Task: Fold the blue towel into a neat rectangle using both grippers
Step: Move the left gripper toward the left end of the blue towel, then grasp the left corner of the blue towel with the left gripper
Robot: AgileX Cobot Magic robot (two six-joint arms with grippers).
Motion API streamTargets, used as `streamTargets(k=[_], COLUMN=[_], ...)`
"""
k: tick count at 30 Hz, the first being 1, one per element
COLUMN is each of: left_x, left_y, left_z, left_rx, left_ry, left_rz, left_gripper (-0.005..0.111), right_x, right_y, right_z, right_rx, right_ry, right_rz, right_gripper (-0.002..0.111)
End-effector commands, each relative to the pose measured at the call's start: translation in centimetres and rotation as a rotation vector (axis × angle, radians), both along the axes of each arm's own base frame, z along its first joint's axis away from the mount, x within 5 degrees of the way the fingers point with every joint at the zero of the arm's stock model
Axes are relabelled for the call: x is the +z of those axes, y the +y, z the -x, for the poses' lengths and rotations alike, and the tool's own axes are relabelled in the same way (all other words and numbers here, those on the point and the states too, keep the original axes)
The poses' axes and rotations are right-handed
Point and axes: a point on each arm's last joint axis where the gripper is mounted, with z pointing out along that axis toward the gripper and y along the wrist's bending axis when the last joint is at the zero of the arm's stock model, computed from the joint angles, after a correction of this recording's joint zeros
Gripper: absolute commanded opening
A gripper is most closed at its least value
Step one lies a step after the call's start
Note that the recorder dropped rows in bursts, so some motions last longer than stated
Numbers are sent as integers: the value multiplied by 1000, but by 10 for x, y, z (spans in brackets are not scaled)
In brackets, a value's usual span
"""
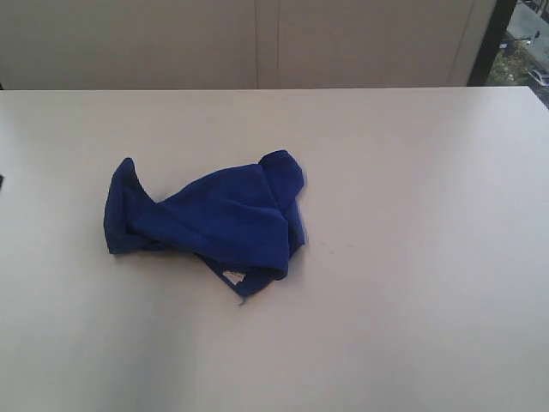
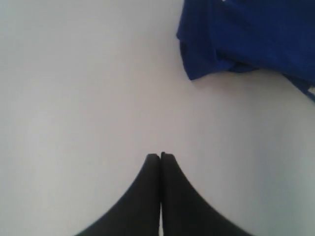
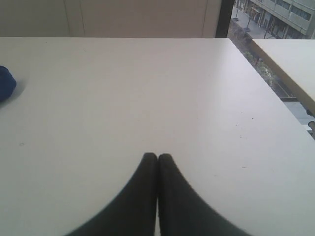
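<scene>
White table (image 1: 412,257) — crumpled blue towel (image 1: 214,219) lying directly on it, left of centre

Right gripper (image 3: 157,156) seen with black fingers pressed together over pale surface (image 3: 147,88), edge of blue towel (image 3: 6,83) glimpsed well apart, window beyond

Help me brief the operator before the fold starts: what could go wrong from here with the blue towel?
1. The blue towel lies bunched with overlapping layers, so a pinch may catch several at once and fail to spread it flat.
2. The left gripper and right gripper are both shut above the table, apart from the cloth; reaching in like that would likely push it rather than grasp it.
</scene>
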Motion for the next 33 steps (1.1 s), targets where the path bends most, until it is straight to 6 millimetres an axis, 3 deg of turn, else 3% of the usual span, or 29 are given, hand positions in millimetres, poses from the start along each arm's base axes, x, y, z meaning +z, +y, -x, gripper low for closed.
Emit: streamTargets(k=[1, 10, 12, 15, 17, 22, 27, 33], left_x=[-18, -47, -51, -50, -55, -77, -78, -78], left_y=[-18, -27, -28, -35, -38, -37, -38, -39], left_z=[-55, -142, -155, -173, -182, -195, -194, -193], left_rx=[-120, -184, -203, -265, -290, -284, -326, -343], left_ry=[63, 99, 86, 54, 42, 47, 48, 49], left_rz=[153, 215, 222, 292, 306, 284, 293, 296], left_gripper=[0, 3, 12, 42, 51, 52, 49, 32], right_x=[-1, -1, -1, -1, -1, -1, -1, -1], right_y=[0, 0, 0, 0, 0, 0, 0, 0], right_z=[0, 0, 0, 0, 0, 0, 0, 0], right_rx=[4, 4, 4, 4, 4, 4, 4, 4], right_ry=[-6, -6, -6, -6, -6, -6, -6, -6], right_rz=[0, 0, 0, 0, 0, 0, 0, 0], right_gripper=[0, 0, 0, 0, 0, 0, 0, 0])
